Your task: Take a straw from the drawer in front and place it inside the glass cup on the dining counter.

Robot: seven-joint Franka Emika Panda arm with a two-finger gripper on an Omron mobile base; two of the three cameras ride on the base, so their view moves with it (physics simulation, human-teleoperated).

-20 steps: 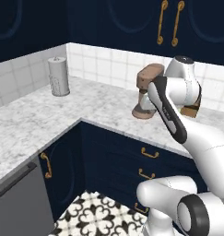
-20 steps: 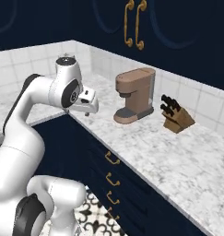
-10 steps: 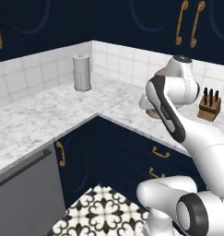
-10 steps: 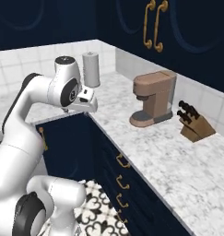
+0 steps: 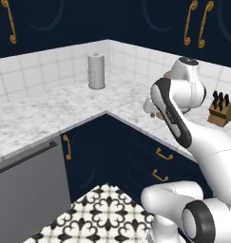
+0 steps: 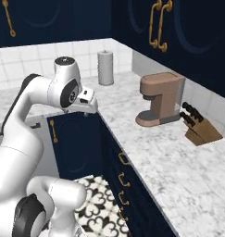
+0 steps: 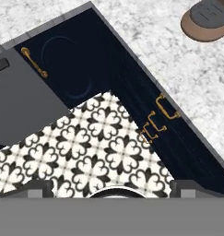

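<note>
Jaws wide apart, empty — hand aimed down over the patterned floor [image 7: 99, 152].

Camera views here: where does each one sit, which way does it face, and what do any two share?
Left base view: behind the arm's left, facing the counter corner; paper towel roll, knife block, arm at right.
Right base view: behind the arm's right, same corner; coffee machine, arm at left.
Hand view: on the hand, looking down at patterned floor and brass drawer handles; open gripper at bottom.
Shared: both base views show roll and knife block.
</note>
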